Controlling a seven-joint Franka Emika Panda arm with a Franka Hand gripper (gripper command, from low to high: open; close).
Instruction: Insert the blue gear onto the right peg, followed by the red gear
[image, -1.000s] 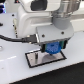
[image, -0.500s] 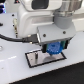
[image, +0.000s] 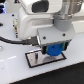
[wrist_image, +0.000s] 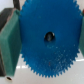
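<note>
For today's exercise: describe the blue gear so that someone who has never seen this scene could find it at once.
Start at the big white robot arm filling the exterior view, and follow it down to the gripper hanging just above the light black-rimmed plate. The blue gear is clamped there between the green pads: the only bright blue toothed disc, with a dark centre hole.

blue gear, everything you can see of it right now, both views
The blue gear is a bright blue toothed disc with fine teeth round its rim and a small dark centre hole; it looks like matte plastic. In the wrist view it fills most of the frame, gripped between green fingers. In the exterior view it hangs in the gripper just above the light black-rimmed plate, partly hidden by the hand. Whether it touches a peg cannot be told.
</note>
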